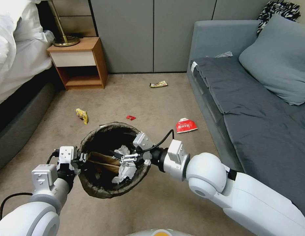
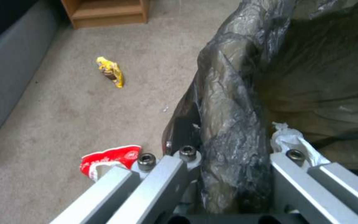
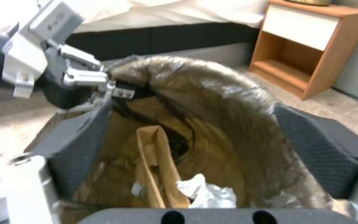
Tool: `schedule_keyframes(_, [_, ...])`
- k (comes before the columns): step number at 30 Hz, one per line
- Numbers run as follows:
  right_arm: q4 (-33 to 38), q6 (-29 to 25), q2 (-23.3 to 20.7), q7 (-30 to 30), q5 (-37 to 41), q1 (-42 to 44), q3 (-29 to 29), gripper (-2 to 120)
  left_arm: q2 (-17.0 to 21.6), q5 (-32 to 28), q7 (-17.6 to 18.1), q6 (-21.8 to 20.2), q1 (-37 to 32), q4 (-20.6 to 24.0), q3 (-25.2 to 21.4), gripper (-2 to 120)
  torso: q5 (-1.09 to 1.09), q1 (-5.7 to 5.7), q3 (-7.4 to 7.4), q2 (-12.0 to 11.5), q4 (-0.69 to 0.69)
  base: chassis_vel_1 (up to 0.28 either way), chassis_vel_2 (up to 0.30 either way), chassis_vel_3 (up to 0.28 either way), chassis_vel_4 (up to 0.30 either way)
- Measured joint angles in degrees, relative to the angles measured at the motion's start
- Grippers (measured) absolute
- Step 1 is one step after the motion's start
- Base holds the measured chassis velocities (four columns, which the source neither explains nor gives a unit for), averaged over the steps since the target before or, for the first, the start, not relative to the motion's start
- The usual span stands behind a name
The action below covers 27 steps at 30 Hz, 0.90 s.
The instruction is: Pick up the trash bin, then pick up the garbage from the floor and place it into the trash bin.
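A beige carpet runs between a bed with a wooden nightstand on the robot's left and a grey sofa on its right.

The left gripper is pinched tight on the rim of the trash bin. In the left wrist view its fingers stand either side of the dark liner with only the bunched plastic and the rim between them, so the bin hangs from that one edge, held out in front of the robot. The right gripper is over the bin's mouth, and in the right wrist view its dark pads are spread wide with nothing between them. Below them lie a brown paper bag and a crumpled white tissue, both inside the bin.

The risks, as I judge them:
- The grip seems to rest largely on loose liner. If the plastic slides on the rim, the bin could tilt or drop and spill what is in it.
- The tissue sits high against the near wall, so a jolt or tilt might tip it back out.
- The right fingers are close to the liner, and catching it on the way out would drag on the bin.

Still on the carpet are a yellow wrapper, a small red scrap, a red snack packet near the sofa, and a further yellow wrapper towards the far wall.
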State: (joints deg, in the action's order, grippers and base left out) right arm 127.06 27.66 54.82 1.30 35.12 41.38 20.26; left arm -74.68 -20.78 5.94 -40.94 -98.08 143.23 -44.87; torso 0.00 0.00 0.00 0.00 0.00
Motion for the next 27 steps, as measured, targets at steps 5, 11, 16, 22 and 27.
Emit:
schedule_keyframes(5, [2.06,-1.81,-0.46,-2.05,3.24,-0.51,-2.33,100,-0.18,0.18,-0.01,0.00,-0.03,0.00,-0.02,1,0.00,0.00,0.00,0.00,0.00,0.000,0.000,0.000,0.000])
schedule_keyframes(11, [5.05,-5.50,-2.63,-4.19,9.48,0.53,-11.33,100,-0.14,0.20,-0.01,0.01,0.22,0.00,-0.14,1,0.00,0.00,0.00,0.00,0.01,0.000,0.000,0.000,0.000])
schedule_keyframes(16, [7.80,-9.16,-5.32,-9.22,11.79,6.80,-20.20,100,-0.32,0.02,-0.06,0.02,0.47,0.00,0.05,1,0.01,0.00,0.00,0.00,0.00,0.000,0.000,0.000,0.000])
schedule_keyframes(22, [11.91,-10.36,-6.23,-9.84,6.83,22.20,-36.47,100,-0.18,0.02,-0.69,0.06,0.04,0.00,0.16,1,0.00,0.01,0.00,0.00,0.00,0.000,0.000,0.000,0.000])
schedule_keyframes(27, [14.28,-11.25,-2.08,-8.87,0.53,37.53,-50.87,100,0.59,-0.46,-1.01,0.14,0.17,0.00,0.10,1,0.00,0.00,0.00,0.00,-0.01,0.000,0.000,0.000,0.000])
